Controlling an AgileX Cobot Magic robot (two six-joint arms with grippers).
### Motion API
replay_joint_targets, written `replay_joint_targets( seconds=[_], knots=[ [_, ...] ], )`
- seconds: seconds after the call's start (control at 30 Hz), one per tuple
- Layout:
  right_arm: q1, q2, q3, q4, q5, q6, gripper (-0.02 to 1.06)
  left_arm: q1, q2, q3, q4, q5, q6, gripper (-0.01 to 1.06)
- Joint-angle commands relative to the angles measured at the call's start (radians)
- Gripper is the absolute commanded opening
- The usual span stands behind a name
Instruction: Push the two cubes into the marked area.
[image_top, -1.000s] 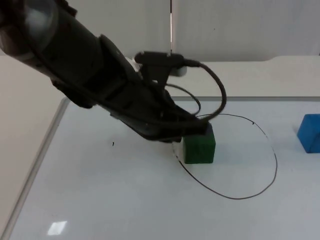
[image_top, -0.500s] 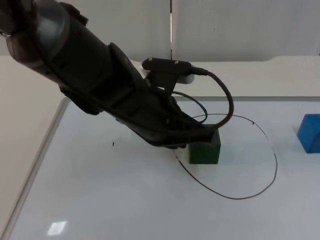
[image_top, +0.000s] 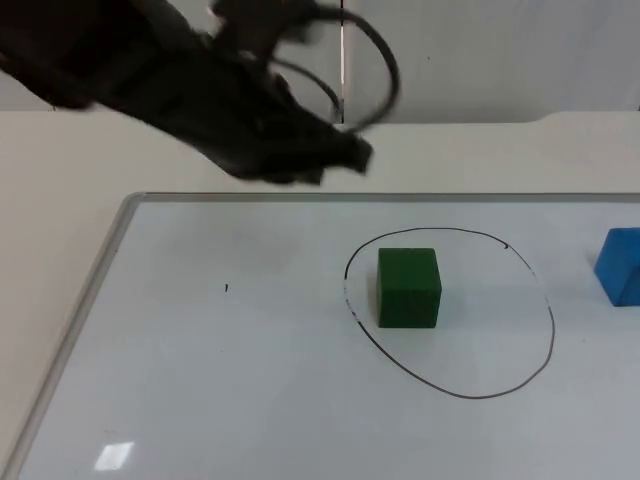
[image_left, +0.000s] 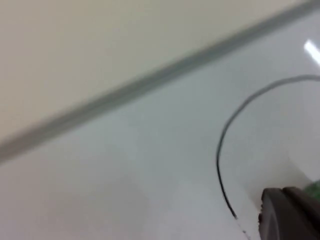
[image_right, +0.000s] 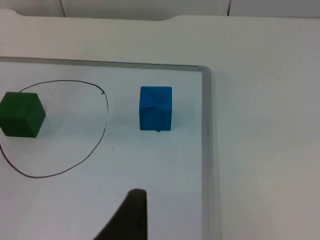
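Green cube (image_top: 409, 288): inside the drawn circle (image_top: 548, 330), near its left side.
Blue cube (image_top: 620, 265): outside, near the whiteboard's (image_top: 200, 380) right edge.
Left gripper (image_top: 345, 155): above the far edge; jaws shut.

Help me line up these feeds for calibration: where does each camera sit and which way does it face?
Top view: fixed above, looking down and forward at the whiteboard; the left arm shows.
Left wrist view: on the left arm, aimed at the drawn circle; a black fingertip shows.
Right wrist view: on the right arm, facing the blue cube; a fingertip shows.
Top and right wrist views share the green cube.
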Motion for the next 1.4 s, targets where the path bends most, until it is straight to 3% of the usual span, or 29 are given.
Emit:
replay_joint_targets(
  seconds=[0.0, 0.13, 0.33, 0.63, 0.83, 1.07, 1.37],
  knots=[
    [-0.005, -0.003, 0.002, -0.006, -0.005, -0.012, 1.05, 0.048, -0.083, -0.003, 0.034, 0.069, -0.009, 0.00],
    [-0.005, -0.003, 0.002, -0.006, -0.005, -0.012, 1.05, 0.108, -0.231, -0.003, 0.097, 0.111, -0.054, 0.00],
    [-0.005, -0.003, 0.002, -0.006, -0.005, -0.012, 1.05, 0.120, -0.352, 0.006, 0.190, 0.113, -0.124, 0.00],
    [-0.005, -0.003, 0.002, -0.006, -0.005, -0.012, 1.05, 0.120, -0.541, 0.125, 0.243, 0.100, -0.187, 0.00],
    [-0.005, -0.003, 0.002, -0.006, -0.005, -0.012, 1.05, 0.120, -0.660, 0.209, 0.370, 0.104, -0.334, 0.00],
    [-0.005, -0.003, 0.002, -0.006, -0.005, -0.012, 1.05, 0.120, -0.784, 0.281, 0.536, 0.173, -0.502, 0.00],
    [-0.005, -0.003, 0.002, -0.006, -0.005, -0.012, 1.05, 0.120, -0.965, 0.362, 0.585, 0.256, -0.523, 0.00]
  ],
)
